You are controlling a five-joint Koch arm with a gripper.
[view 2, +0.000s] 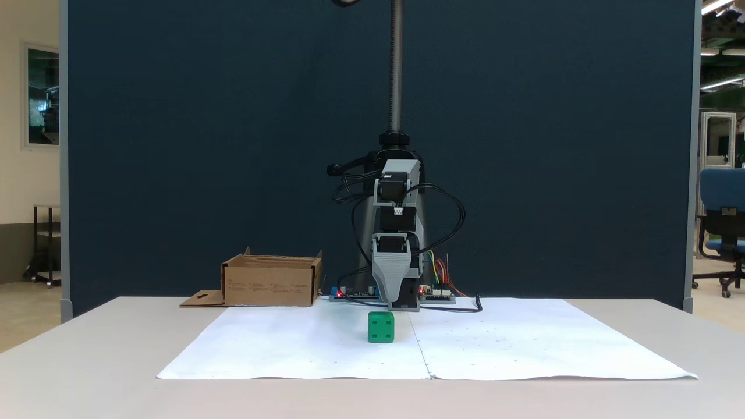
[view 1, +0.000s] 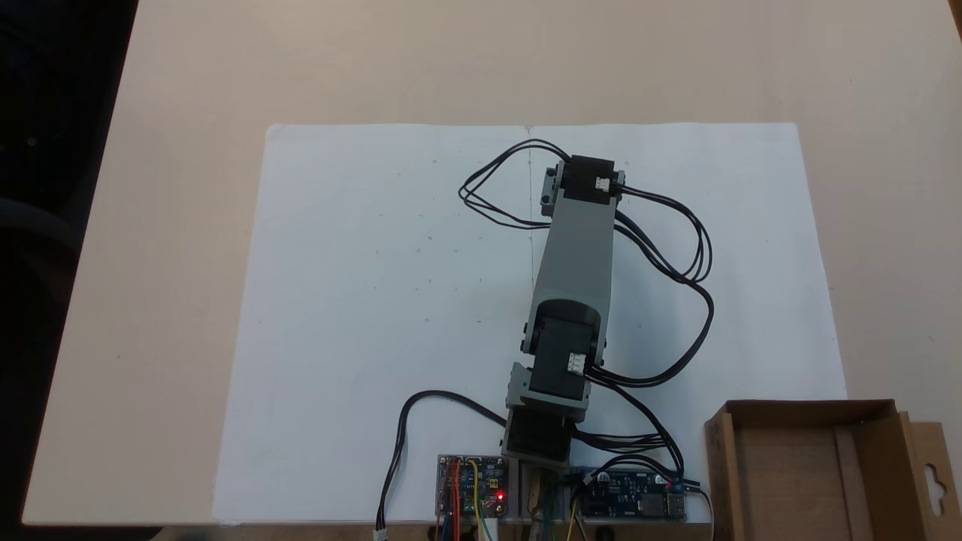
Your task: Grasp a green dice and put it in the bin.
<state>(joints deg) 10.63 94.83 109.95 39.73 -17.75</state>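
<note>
The approach is in hand: the small bright green plastic dice (view 2: 381,326) sits on white paper at the arm's twelve o'clock, ungrasped (jaw opening unreadable), the brown cardboard bin (view 2: 272,281) waiting beside the base.

In a fixed view from the front, the green dice (view 2: 381,326) is set on the paper sheet (view 2: 524,343), which is spread over the table (view 2: 87,349). The gripper (view 2: 401,302) is hung just behind the dice, slightly to its right, apart from it. The bin (view 2: 272,281) is placed on the table to the far left, beside the circuit boards (view 2: 436,295) at the arm's base. In a fixed view from above, the bin (view 1: 782,473) is found at the lower right, on the paper sheet's corner, and the arm (view 1: 575,255) is stretched over the sheet.
</note>
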